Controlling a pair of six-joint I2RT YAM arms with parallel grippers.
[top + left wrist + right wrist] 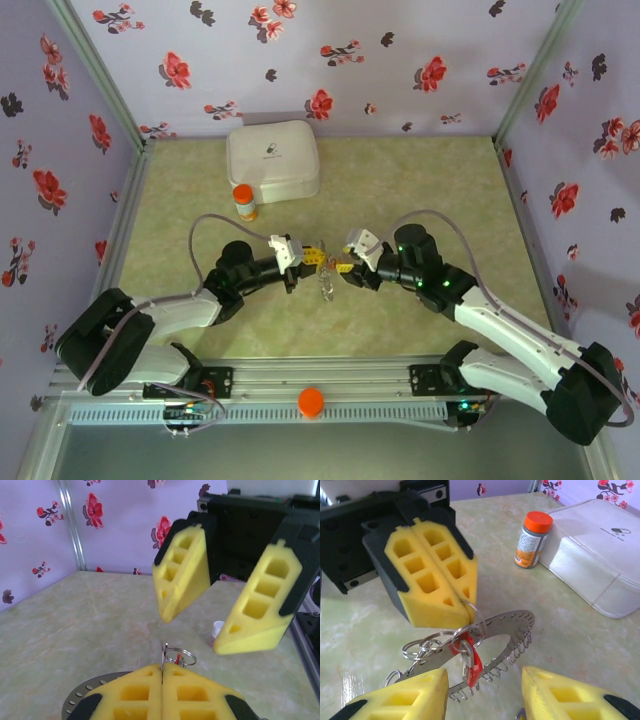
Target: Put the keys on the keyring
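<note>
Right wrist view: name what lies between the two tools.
In the right wrist view, the red-tagged key and the toothed keyring lie between the shut left tool and the open right tool.

1. From above, the keyring (327, 285) and whatever hangs at it are too small to make out.
2. In the left wrist view the left gripper (162, 669) hides most of the keyring; its one perforated arc is cut by the bottom edge.
3. Just above the keyring, a wire ring (470, 611) vanishes between that gripper's closed pads.
4. Beyond the keyring, the white case (600, 555) runs off the right edge.
</note>
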